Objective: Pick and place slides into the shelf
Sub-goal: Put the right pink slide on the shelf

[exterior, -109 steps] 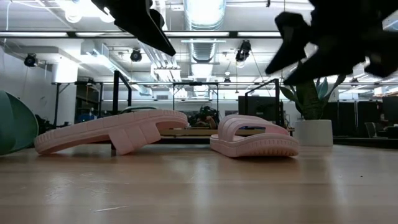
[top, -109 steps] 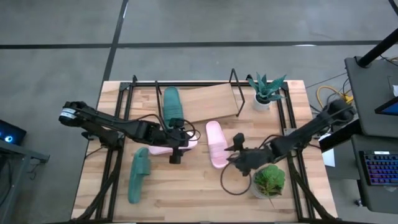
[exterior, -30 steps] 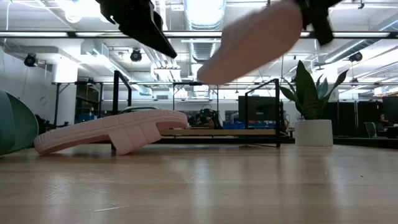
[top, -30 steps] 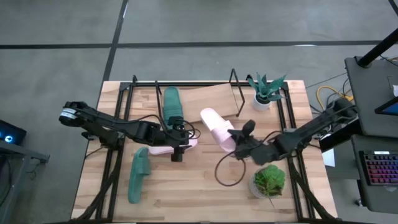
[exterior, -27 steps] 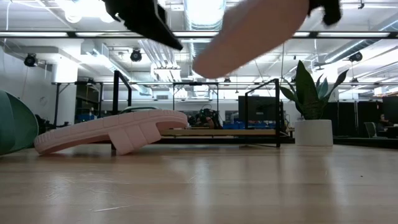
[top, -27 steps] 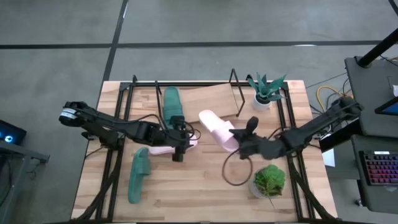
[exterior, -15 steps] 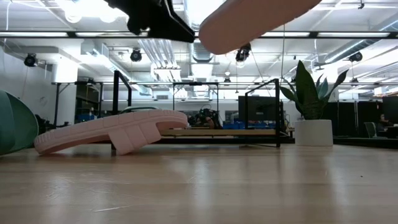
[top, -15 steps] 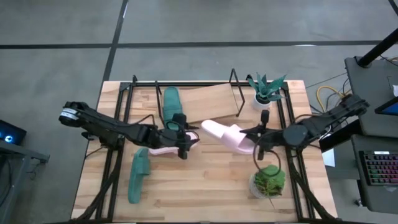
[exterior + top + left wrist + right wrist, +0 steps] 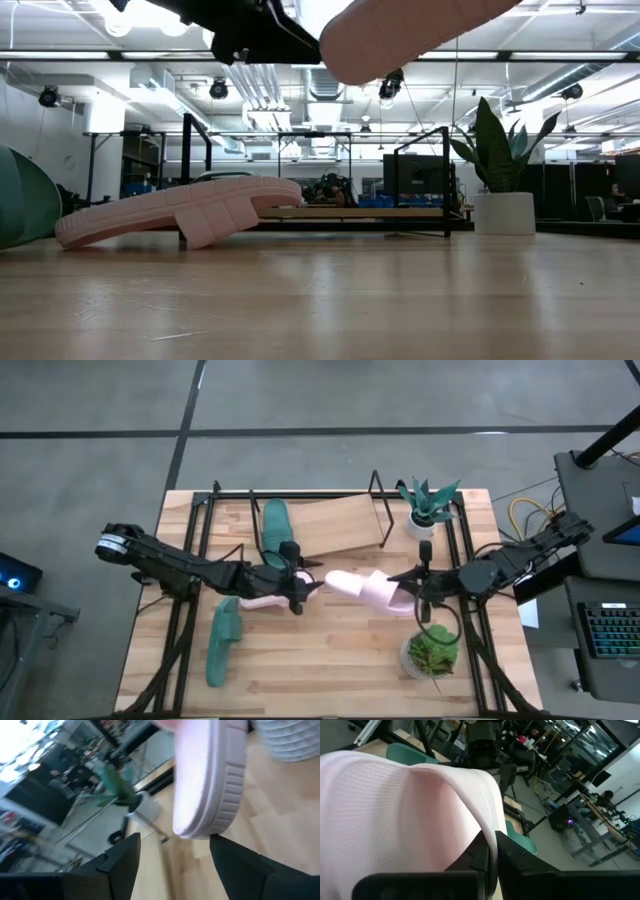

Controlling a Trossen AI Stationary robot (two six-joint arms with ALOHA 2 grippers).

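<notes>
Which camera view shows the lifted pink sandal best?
The high view: the pink sandal shows whole, held by the right gripper. The low view cuts it off at the top; both wrist views show only parts, very close.

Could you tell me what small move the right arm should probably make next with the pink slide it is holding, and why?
Probably hold it still for the left gripper to take. The right gripper holds the pink slide in the air near the table's middle, heel toward the open left gripper, and the board beside the teal slide lies bare.

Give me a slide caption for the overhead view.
Right gripper holds a pink slide above the table, heel toward the open left gripper.
</notes>
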